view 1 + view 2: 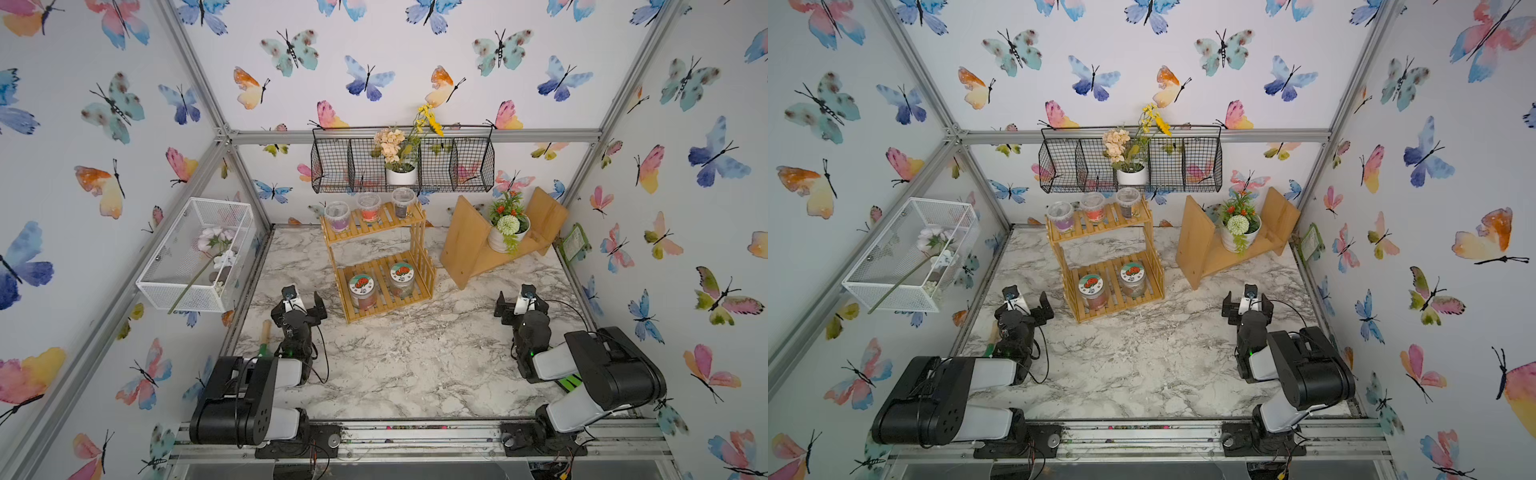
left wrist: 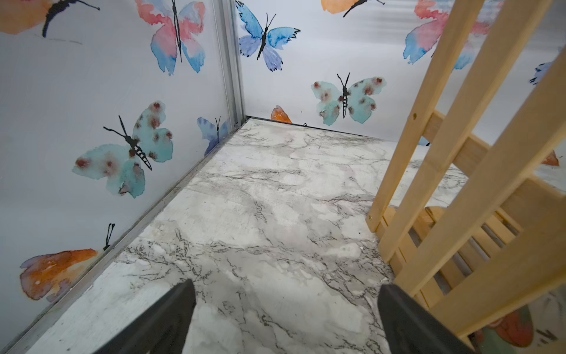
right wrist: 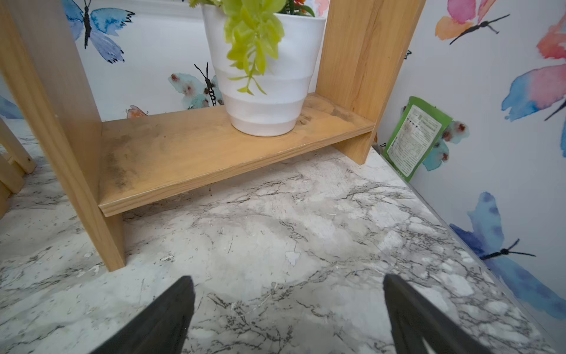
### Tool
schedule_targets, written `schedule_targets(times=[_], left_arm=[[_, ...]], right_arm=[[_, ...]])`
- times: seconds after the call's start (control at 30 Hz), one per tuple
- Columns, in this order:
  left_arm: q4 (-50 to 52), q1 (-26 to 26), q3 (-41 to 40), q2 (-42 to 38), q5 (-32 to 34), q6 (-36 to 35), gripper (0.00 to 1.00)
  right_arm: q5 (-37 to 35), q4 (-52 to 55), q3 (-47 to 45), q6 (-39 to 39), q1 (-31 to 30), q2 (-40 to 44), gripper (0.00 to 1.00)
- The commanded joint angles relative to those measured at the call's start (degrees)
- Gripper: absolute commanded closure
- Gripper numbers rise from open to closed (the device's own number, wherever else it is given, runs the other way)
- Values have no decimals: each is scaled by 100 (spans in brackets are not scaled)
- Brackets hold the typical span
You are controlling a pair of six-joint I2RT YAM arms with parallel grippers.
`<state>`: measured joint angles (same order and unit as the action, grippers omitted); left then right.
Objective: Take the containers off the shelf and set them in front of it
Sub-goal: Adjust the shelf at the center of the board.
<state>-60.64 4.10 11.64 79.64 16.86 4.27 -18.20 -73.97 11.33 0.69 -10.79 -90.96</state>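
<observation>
- The shelf (image 1: 384, 223) stands toward the back of the counter (image 1: 415, 365), turned a little. I see all five containers on it, and none stands in front of it yet.
- On the upper board of the shelf three small clear cups stand in a row. The purple cup (image 1: 337, 216) is at the end on the left arm's side, the orange-red cup (image 1: 369, 206) is in the middle, and the dark cup (image 1: 403, 202) is at the other end.
- On the lower board stand the left jar (image 1: 362, 291) and the right jar (image 1: 402, 279), upright and side by side. Both have white lids with a red picture. I cannot tell if they touch each other.
- The left claw (image 1: 301, 305) is low over the counter, just beside the lower board on the left arm's side. Its jaws are spread wide and hold nothing — in the left wrist view only bare marble lies between the fingers (image 2: 183, 294), and the posts of the shelf are just beside one of them.
- The right claw (image 1: 519, 307) is well apart from the shelf on the right arm's side. It is also spread wide and empty.
- The wooden stand (image 1: 465, 245) is beside the shelf on that same side, with a white pot (image 1: 496, 241) on its low board — the right claw points toward it.
- The black wire basket (image 1: 340, 166) hangs on the back wall above the shelf.
</observation>
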Motion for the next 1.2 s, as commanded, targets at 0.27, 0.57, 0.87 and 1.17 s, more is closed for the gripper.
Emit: schedule_targets(times=[0.27, 0.57, 0.87, 1.17], left_arm=[[-181, 52, -39, 51, 68, -44, 1], [-175, 49, -34, 47, 58, -54, 1], [-154, 48, -24, 47, 54, -43, 0], [1359, 71, 615, -435, 45, -138, 0]], right_arm=[[49, -50, 29, 23, 38, 69, 2], [61, -3, 59, 20, 41, 60, 2], [624, 490, 305, -59, 296, 61, 2], [727, 519, 267, 119, 289, 448, 1]])
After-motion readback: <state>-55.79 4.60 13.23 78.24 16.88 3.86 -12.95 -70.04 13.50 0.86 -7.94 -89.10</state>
